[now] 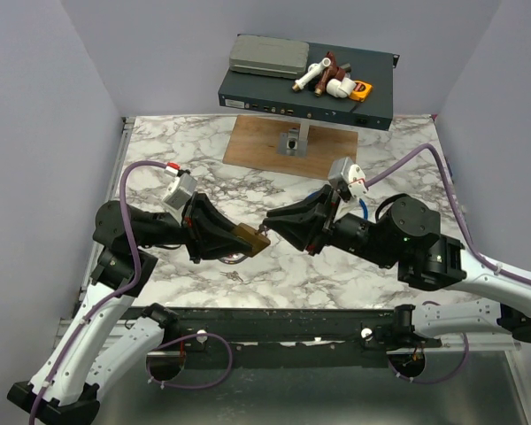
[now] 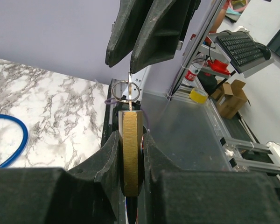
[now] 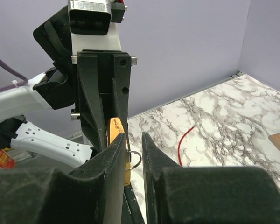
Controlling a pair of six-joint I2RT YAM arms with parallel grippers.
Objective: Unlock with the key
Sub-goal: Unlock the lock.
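- While the left hand [image 2: 130, 136] clamps the brass padlock [image 2: 130, 163] above the near bench [image 1: 203, 150], the right hand [image 2: 129, 63] is closing on the key [image 2: 129, 91].
- Its tip looks seated in the padlock; turning and opening are not yet done.

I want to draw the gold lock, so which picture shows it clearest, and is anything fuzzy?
Left wrist view: the brass lock is sharp and brightly lit in the left hand, though the black fingers closest to the camera blur. Right wrist view: only an orange sliver shows, and the right hand looks soft up close. Top view: even light, soft shadows, lock tiny.
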